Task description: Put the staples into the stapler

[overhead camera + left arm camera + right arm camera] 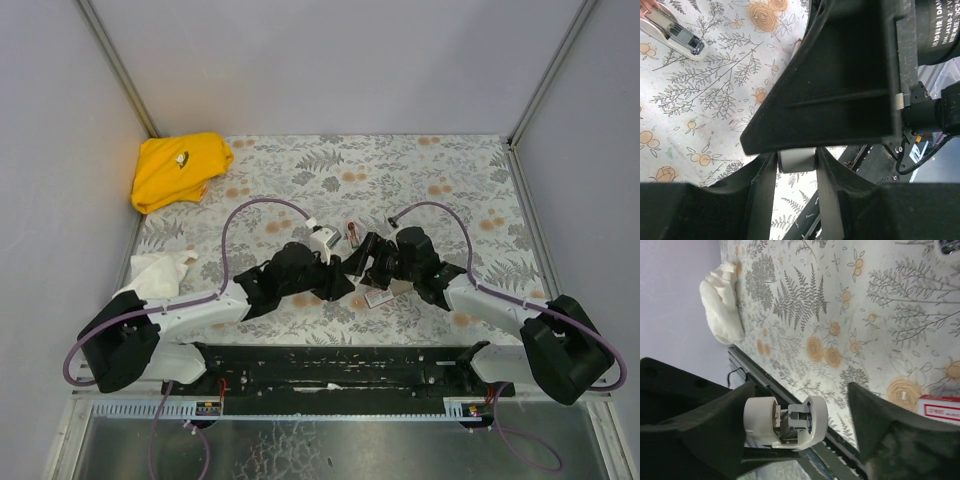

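Observation:
The pink-and-white stapler (671, 29) lies on the floral cloth with its metal part showing; in the top view it is the small item (352, 233) just beyond both grippers. My left gripper (796, 172) is shut on a small white rounded object (796, 160), which has metal inside and also shows in the right wrist view (785, 422). My right gripper (802, 407) is open around that object, one finger (715, 425) against it and the other apart. The red-and-white staple box (377, 297) lies below the grippers and shows in the right wrist view (940, 410). No staple strip is visible.
A yellow cloth (180, 168) lies at the back left. A white crumpled cloth (160, 270) lies at the left edge and also shows in the right wrist view (722, 300). Grey walls enclose the table. The two grippers (350, 264) meet mid-table.

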Motion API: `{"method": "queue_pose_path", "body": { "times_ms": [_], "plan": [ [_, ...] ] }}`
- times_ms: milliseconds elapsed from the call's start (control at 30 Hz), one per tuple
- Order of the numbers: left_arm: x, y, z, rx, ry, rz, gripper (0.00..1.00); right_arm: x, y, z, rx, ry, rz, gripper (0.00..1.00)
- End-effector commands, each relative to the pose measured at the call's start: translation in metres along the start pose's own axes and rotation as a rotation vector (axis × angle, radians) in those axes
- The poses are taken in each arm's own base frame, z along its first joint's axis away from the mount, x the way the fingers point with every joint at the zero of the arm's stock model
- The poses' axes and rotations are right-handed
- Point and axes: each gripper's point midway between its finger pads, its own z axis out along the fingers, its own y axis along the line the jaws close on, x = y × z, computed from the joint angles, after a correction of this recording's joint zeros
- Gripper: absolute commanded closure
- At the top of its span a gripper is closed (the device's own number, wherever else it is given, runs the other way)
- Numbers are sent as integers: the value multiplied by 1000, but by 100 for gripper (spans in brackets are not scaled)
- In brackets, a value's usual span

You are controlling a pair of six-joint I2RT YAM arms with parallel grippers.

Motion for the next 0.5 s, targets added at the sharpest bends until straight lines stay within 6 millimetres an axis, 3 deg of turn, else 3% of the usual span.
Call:
{"method": "queue_pose_path", "body": {
  "times_ms": [0,133,167,200,367,400,467],
  "plan": [
    [-13,-10,-4,16,-51,-11,100,-6,27,-1,-86,-31,3,35],
    [-11,-6,-3,-6,-47,-19,100,-11,22,-7,-53,-69,1,91],
    [-11,-6,-3,-5,-44,-20,100,-12,19,-8,-40,-78,2,99],
    [-11,-6,-3,-4,-44,-20,100,-12,18,-9,-33,-86,2,100],
    [-11,-7,-5,-7,-38,-19,100,-17,15,-12,-12,-113,-9,100],
    [-10,-5,-5,-17,-37,-20,100,-18,15,-12,-4,-115,-19,88],
    [-8,-1,-7,-40,-33,-21,100,-21,14,-15,16,-125,-49,42]
  ]
}}
